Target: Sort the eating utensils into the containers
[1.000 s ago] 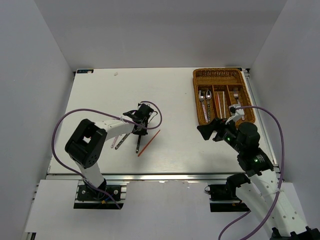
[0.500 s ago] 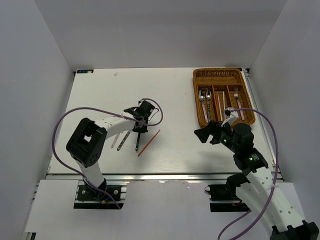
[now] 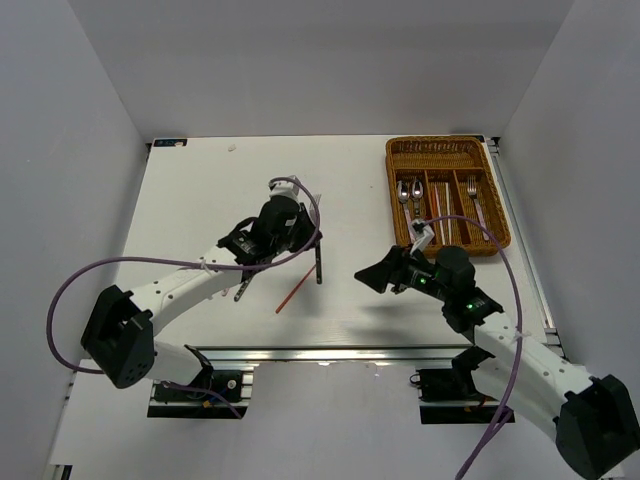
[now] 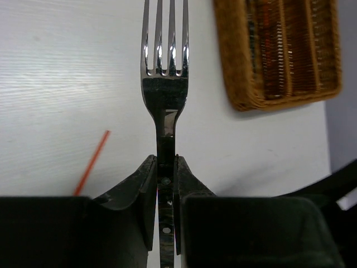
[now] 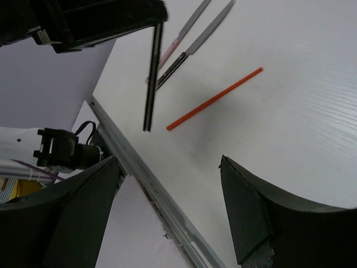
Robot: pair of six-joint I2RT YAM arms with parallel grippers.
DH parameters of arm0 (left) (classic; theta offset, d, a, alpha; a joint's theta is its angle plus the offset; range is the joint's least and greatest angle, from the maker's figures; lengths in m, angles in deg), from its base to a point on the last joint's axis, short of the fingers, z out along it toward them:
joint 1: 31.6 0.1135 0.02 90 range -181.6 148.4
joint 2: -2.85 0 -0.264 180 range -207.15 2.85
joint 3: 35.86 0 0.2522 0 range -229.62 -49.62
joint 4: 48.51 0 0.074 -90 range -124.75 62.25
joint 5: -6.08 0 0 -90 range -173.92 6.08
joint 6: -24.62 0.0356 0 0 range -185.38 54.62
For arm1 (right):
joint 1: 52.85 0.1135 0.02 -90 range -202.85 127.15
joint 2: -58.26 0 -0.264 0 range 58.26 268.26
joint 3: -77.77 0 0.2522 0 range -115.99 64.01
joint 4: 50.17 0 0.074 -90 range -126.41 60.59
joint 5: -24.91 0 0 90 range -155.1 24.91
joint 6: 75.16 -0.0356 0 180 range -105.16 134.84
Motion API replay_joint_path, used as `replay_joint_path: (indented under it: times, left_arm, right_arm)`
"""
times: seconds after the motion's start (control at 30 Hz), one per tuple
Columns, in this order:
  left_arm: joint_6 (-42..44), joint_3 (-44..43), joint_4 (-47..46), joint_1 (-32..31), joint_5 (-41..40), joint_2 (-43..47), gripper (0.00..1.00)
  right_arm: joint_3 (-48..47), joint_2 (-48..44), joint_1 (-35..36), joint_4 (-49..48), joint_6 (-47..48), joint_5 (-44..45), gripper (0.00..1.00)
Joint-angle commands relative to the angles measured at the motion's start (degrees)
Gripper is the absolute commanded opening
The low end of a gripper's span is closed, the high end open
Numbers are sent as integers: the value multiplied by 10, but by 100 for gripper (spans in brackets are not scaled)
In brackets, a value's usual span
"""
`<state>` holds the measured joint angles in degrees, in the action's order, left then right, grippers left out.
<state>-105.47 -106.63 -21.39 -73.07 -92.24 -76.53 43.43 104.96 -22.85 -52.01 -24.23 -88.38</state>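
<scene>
**Fork in the left gripper, tray at the far corner**

Over the last second the left arm (image 3: 180,285) has stretched out from above the loose cutlery and carried the fork (image 4: 164,84) toward the middle of the table (image 3: 190,190). The right arm (image 3: 510,335) has drawn leftward, away from the tray's lower edge.

Nearest us, low in the top view and just right of centre, the right gripper (image 5: 168,160) hangs with its fingers spread wide and nothing between them. A little higher and left of it, the left gripper (image 4: 165,167) is clamped on the fork's handle just behind the neck. Under that arm lie 1 red chopstick (image 3: 297,287), 1 knife (image 5: 203,36) and 1 pinkish-handled piece (image 5: 178,39). Farthest away, at the upper right of the frame, sits the wicker tray (image 3: 392,200). It already holds 2 spoons (image 3: 408,192) and a second fork (image 3: 472,190), among other pieces.

We judge the fork to be light, rigid and smooth, so it will not bend but could pivot or slide between the pads. The flat of the handle is the place to hold it. This grip sits well forward, leaving a long length of handle hanging behind.

The left wrist view alone shows the clamp and the 4 tines, with the tray in its upper right. The right wrist view alone separates the knife from the pinkish piece. It also shows the dark handle, which appears clear of the table. Only the top view shows what the tray holds.
</scene>
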Motion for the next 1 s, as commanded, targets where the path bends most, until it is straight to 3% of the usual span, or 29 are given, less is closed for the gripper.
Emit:
replay_joint_path:
  times: [0.0,0.17,0.4,0.6,0.67,0.7,0.73,0.8,0.83,0.87,0.9,0.97]
  left_arm:
    - [-89,15,-84,-33,33,12,0]
    - [-113,-3,-112,-62,42,-2,0]
    - [-128,-5,-146,-72,65,-12,0]
    - [-131,0,-156,-72,59,-9,0]
    - [-127,-1,-157,-73,53,-7,4]
    - [-126,-3,-155,-72,53,-7,10]
    - [-118,-6,-152,-73,52,-7,35]
    - [-107,-25,-112,-72,32,-7,60]
    - [-94,-33,-96,-72,21,-3,81]
    - [-87,-47,-61,-72,-5,0,92]
    - [-78,-52,-43,-72,-21,7,98]
    - [-55,-62,10,-72,-55,35,98]
  right_arm:
    - [-45,36,52,-89,-15,35,78]
    - [-109,94,113,-46,10,126,76]
    - [-130,126,125,-24,29,185,71]
    - [-140,147,125,-27,44,171,41]
    - [-140,153,125,-26,53,166,26]
    - [-140,153,124,-22,57,168,19]
    - [-141,153,125,-20,63,174,4]
    - [-147,147,124,-6,86,196,0]
    - [-150,145,120,20,99,236,0]
    - [-157,146,115,41,135,267,0]
    - [-166,148,106,62,158,285,0]
    - [-196,167,56,127,227,316,0]
